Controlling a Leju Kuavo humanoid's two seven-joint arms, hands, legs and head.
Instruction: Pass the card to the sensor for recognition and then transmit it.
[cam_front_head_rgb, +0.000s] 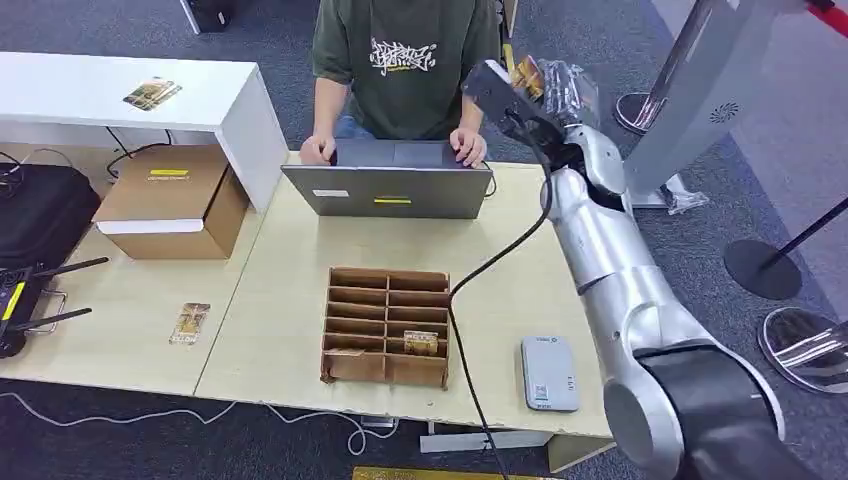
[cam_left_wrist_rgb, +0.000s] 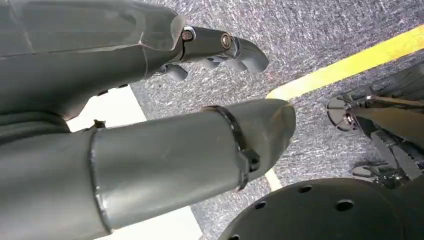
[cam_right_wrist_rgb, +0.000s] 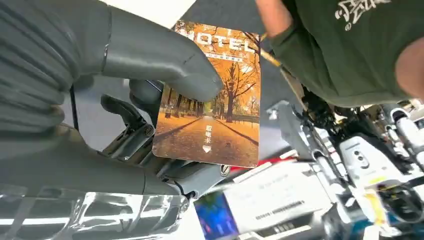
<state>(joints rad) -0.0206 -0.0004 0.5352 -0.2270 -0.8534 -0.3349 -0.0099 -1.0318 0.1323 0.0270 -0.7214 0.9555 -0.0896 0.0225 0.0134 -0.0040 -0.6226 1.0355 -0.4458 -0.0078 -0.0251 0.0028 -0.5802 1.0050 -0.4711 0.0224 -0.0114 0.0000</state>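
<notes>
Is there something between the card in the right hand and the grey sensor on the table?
Nothing solid blocks it. The right hand holds the hotel card high beside the laptop, and the sensor lies uncovered at the table's near edge. Only the black cable and the right arm run close beside the sensor.

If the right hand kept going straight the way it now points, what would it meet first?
Probably the person in the green shirt behind the laptop. The right hand, pinching the hotel card, is raised past the table's far edge and points toward the person's side. Depth is unclear, so it might pass beside them.
</notes>
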